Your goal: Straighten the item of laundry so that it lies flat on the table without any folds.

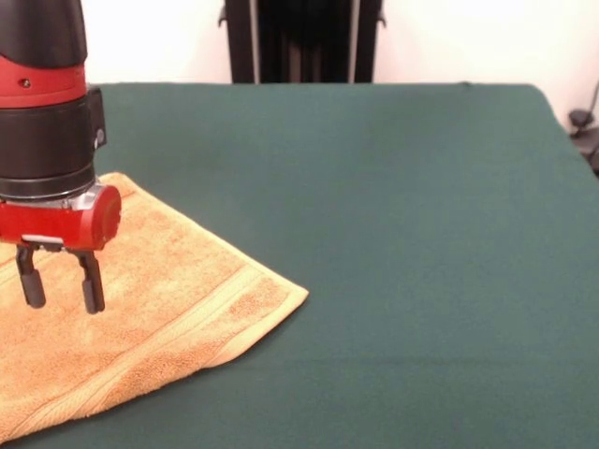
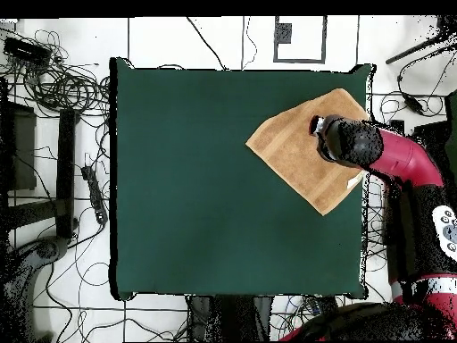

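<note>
The large rectangular bench with its dark green cloth top carries one thing: the small orange-tan terry-cloth towel with a ribbed band near its end. It lies turned at an angle near one corner of the bench, spread mostly flat, with a pale strip along one edge that may be a turned-over hem. The red and black arm reaches over it, so the tool hangs just above the cloth, its two dark fingers parted and gripping nothing, likely poised to pinch or smooth it.
</note>
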